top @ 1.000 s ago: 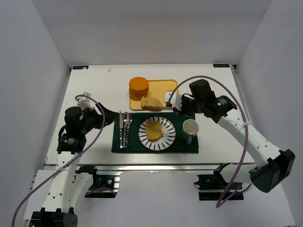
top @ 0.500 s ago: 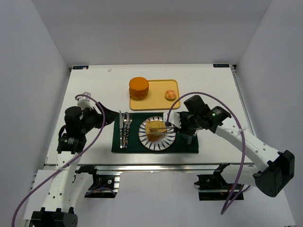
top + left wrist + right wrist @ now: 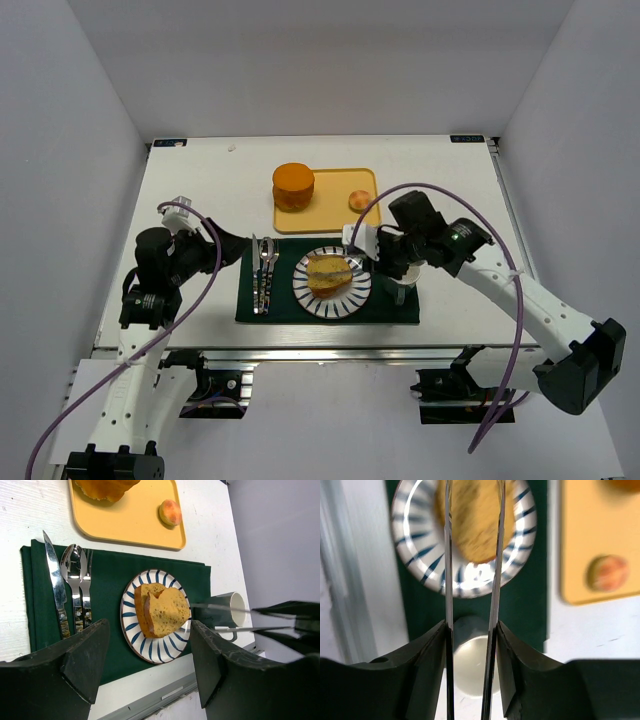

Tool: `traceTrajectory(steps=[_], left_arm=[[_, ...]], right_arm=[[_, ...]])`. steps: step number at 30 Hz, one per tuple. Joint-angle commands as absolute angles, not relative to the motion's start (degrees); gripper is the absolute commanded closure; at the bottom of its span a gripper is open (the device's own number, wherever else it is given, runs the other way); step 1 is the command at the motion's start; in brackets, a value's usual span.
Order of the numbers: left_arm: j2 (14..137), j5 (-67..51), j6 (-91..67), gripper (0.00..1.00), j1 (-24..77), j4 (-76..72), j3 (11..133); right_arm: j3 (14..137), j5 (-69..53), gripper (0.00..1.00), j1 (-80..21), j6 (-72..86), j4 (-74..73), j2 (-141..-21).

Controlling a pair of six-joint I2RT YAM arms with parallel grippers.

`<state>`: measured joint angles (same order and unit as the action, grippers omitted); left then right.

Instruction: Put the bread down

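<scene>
A second ago my right claw [image 3: 357,265] was at the yellow tray [image 3: 335,195] at twelve o'clock from the striped plate [image 3: 305,300], on the second slice, with only one slice plated; now that corner of the tray is bare apart from the small orange-pink ball [image 3: 357,200], and the bread [image 3: 328,274] sits as two slices together on the plate, the newer one propped at a tilt against the other.

The right claw has backed off to the plate's three o'clock rim; its thin fingers stand apart and nothing is pinched between them, so I read it as released, though from the left wrist view one tip looks very close to the crust and I cannot tell if it brushes it.

The left claw [image 3: 226,250] hangs spread and empty at nine o'clock, off the green cloth [image 3: 385,305] on the counter [image 3: 200,190].

My judgement: placement is essentially done; what remains is to lift the right arm away cleanly, since a snagged tip could tip the leaning slice off the plate.
</scene>
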<state>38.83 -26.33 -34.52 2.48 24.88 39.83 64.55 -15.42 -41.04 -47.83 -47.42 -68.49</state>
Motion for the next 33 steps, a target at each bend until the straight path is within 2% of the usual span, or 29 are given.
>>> traceTrajectory(steps=[1,8,17,26,30,33], left_arm=[[39.1,-26.6,-34.2,0.25,2.5,24.4,39.7],[39.8,-27.0,-33.8,0.25,2.5,24.2,40.6],[37.7,-25.9,-34.1,0.25,2.5,25.5,40.3],[37.1,-25.1,-34.1,0.25,2.5,25.9,40.1],[37.7,-25.4,-34.1,0.25,2.5,25.3,40.1],[38.2,-25.6,-34.0,0.25,2.5,25.0,40.3]], right_arm=[[71.6,-17.5,0.53,-41.2,-44.2,-41.0,-69.9],[79.0,-11.5,0.55,-41.0,-42.6,-30.4,-80.9],[93.6,-2.8,0.53,-40.3,-44.8,-20.9,-101.4],[96.7,1.6,0.53,-39.6,-49.4,-21.0,-108.7],[97.0,2.4,0.58,-39.5,-49.9,-23.9,-110.3],[97.6,2.5,0.69,-39.1,-49.6,-25.8,-111.0]])
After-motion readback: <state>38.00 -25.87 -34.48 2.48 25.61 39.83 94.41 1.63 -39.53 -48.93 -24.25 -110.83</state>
